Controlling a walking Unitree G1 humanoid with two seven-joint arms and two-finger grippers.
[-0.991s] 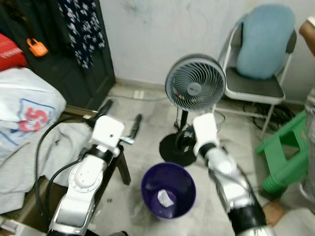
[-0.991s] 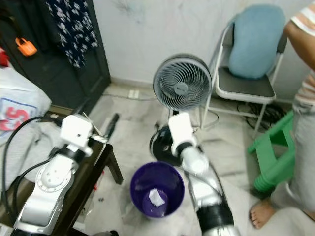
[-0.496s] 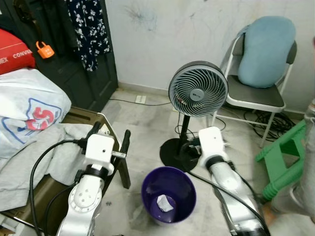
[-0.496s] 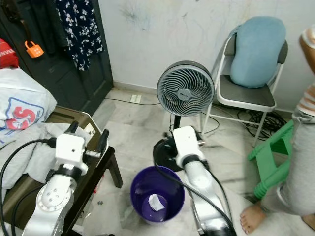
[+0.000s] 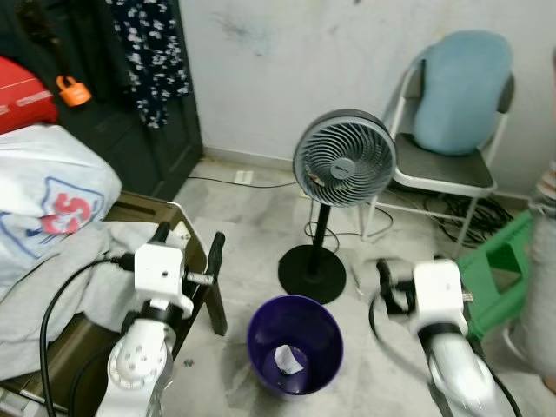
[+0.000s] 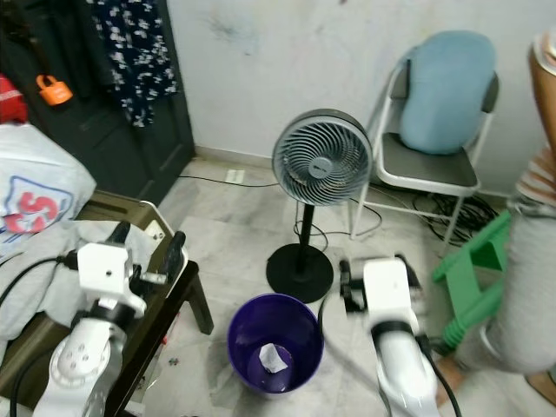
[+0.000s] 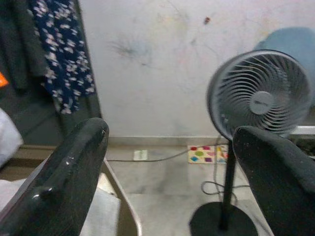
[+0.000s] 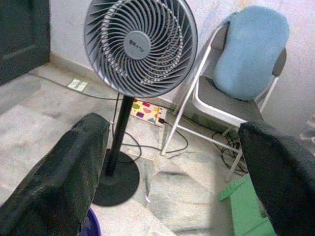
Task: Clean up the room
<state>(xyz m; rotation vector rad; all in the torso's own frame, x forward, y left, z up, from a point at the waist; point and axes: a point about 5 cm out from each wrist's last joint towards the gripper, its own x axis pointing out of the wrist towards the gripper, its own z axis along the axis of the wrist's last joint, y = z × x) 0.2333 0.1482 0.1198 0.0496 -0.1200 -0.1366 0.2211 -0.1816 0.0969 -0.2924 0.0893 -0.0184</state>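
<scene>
Purple bin point(image 5: 294, 344), holding a crumpled paper scrap point(image 5: 286, 359), stands before the fan point(image 5: 344, 159); left pincer point(image 5: 186, 250) and right pincer point(image 8: 172, 162) flank it, both released and empty, likely seeking further litter.

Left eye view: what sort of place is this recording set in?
Most likely a lived-in room of a home, perhaps a bedroom: a pedestal fan on a marble floor, a folding chair bearing a blue cushion, and clothes heaped at the left.

My glossy purple plastic bin point(image 5: 295, 343) holds crumpled white paper point(image 5: 286, 357) below the matt grey plastic fan point(image 5: 344, 159); floor point(image 5: 261, 217) polished stone.
</scene>
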